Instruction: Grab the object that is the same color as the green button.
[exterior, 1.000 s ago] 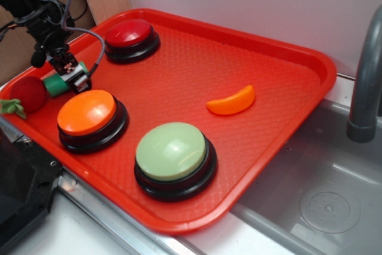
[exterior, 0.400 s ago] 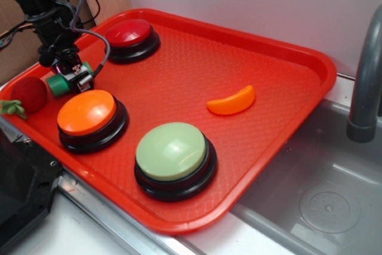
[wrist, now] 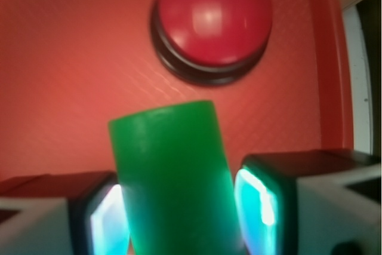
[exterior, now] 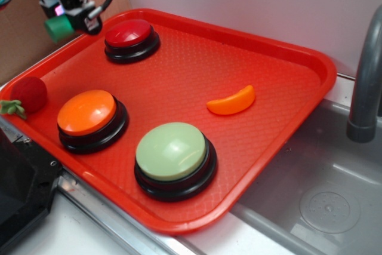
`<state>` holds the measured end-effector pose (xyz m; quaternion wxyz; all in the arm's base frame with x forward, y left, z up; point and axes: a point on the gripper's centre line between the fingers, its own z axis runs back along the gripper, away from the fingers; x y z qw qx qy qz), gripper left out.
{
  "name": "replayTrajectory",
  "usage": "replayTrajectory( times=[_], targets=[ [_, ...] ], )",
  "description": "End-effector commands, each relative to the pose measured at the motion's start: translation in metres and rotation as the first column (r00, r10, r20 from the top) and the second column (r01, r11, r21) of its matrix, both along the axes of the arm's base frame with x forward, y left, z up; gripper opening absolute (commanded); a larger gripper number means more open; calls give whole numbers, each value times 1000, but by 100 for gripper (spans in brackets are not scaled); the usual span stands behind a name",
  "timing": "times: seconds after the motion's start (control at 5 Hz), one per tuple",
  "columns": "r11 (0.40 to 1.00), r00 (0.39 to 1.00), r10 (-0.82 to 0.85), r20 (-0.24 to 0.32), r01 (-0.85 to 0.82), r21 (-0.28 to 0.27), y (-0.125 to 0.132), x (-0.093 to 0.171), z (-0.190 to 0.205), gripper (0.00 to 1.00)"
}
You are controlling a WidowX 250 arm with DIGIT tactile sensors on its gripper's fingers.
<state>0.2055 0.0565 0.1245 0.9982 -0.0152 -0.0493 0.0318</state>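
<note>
fingers (exterior: 70, 21) up high over the far left corner of the red tray (exterior: 286, 70), clamped on the green cylinder (exterior: 58, 27), well clear of the tray floor. wrist view: green cylinder (wrist: 173, 177) fills the gap between the two fingers (wrist: 262, 198), both pads pressed against its sides, its flat end pointing away from the palm; pads glow pale teal with reflected green. red button (wrist: 213, 25) sits on the tray beyond the cylinder's free end, straight ahead of the fingers in the wrist view; in the exterior view the same red button (exterior: 131, 39) lies just right of and below the fingers. orange button (exterior: 91, 119) lies well below the fingers, nearer the tray's front edge. green button (exterior: 173, 158) farther still, front middle of tray, pale dome on black base, untouched. orange crescent slice (exterior: 231, 101) lies flat on the tray far off to the right of the fingers, apart from all buttons. red ball (exterior: 28, 94) with green leafy tip rests at the tray's left rim, below the fingers, leaf hanging over the edge. black cable loops from the arm above the fingers. grey sink basin (exterior: 334, 201) and dark faucet post (exterior: 365, 88) stand past the tray's right side, counter edge along the front.
</note>
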Motion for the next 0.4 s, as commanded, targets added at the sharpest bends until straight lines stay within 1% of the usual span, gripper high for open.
replayTrajectory(
  times=[0.0, 0.2],
  targets=[
    [997, 994, 15, 110, -7, -74, -39, 38, 75, 0],
    [999, 993, -5, 115, 10, -47, -47, 44, 80, 0]
  ],
)
